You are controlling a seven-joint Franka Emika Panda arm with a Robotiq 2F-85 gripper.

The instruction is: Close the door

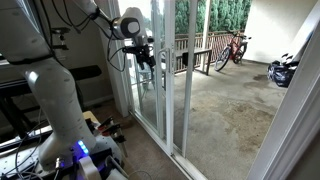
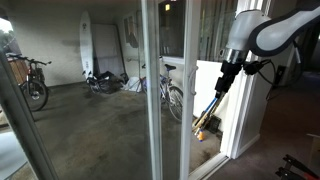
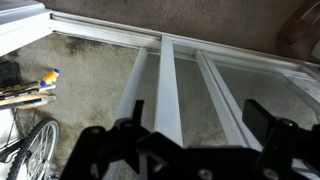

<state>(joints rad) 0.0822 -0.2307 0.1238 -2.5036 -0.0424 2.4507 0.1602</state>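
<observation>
In the wrist view the door is cut off at one end and its handle cannot be made out. The dark fingers of the gripper are clipped at 6 o'clock. The door is white-framed glass, its stile mid-frame with the long axis running 12 to 6 o'clock, and the jaws stand wide on either side of it, holding nothing.

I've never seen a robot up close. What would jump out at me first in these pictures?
The big white robot arm catches the eye first, filling the indoor side in an exterior view, its tool held up close to the tall white-framed sliding glass door. Beyond the glass lies a bare concrete patio, with a bicycle parked near the wooden railing.
</observation>
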